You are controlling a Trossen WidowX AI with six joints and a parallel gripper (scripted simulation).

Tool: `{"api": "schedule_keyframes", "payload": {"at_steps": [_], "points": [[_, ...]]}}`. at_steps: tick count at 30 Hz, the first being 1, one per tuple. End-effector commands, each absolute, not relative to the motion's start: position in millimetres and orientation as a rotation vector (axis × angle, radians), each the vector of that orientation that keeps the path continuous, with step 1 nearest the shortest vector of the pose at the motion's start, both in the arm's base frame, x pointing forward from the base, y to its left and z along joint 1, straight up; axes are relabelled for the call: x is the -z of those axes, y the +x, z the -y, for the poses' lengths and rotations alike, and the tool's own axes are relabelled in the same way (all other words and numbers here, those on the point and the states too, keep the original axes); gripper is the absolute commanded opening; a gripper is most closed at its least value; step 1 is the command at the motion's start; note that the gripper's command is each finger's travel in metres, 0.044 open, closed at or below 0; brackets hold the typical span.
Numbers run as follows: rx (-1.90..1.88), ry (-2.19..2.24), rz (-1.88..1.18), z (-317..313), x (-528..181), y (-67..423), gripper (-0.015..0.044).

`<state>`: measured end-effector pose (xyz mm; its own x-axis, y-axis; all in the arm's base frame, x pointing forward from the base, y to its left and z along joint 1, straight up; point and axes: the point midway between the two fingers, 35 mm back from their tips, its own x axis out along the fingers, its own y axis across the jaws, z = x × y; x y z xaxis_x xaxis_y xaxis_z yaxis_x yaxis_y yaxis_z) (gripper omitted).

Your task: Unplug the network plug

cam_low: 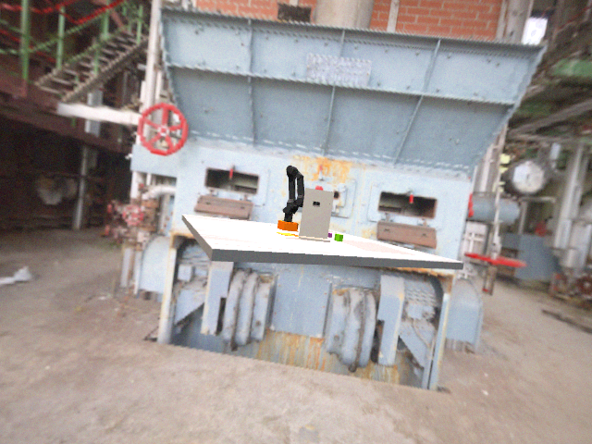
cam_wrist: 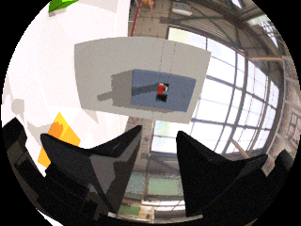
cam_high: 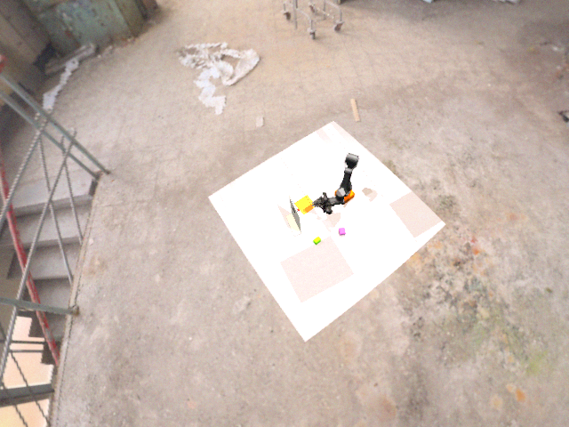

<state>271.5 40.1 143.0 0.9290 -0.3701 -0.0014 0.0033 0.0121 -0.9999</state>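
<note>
The grey upright panel [cam_high: 294, 216] [cam_low: 315, 215] [cam_wrist: 101, 63] stands on the white table [cam_high: 257, 202] [cam_low: 248, 239]. In the wrist view, the small red plug [cam_wrist: 179, 90] sits in the black socket on the panel's blue plate. My gripper [cam_high: 316, 200] [cam_wrist: 160, 132] points at the panel from a short way off. Its fingers stand partly apart with nothing between them and touch nothing. The yellow marked square [cam_high: 303, 203] [cam_wrist: 59, 138] lies on the table below the gripper, right beside the panel. In the exterior view the panel hides the gripper.
A green cube [cam_high: 316, 240] [cam_low: 339, 237] [cam_wrist: 66, 0] and a magenta cube [cam_high: 341, 230] [cam_low: 329, 234] lie on the table near the panel. The arm's orange base [cam_high: 348, 197] [cam_low: 287, 224] stands behind the square. Pale patches mark the table top.
</note>
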Motion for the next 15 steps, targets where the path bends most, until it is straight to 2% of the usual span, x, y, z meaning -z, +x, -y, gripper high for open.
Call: {"api": "schedule_keyframes", "payload": {"at_steps": [1, 7, 15], "points": [[0.301, -1.534, -0.287, -40.4, -146.3, 288.4, 0.0156], [0.303, -1.535, -0.285, -35.3, -145.6, 313.8, 0.0156], [0.304, -1.535, -0.287, -34.2, -145.7, 322.2, 0.0156]]}}
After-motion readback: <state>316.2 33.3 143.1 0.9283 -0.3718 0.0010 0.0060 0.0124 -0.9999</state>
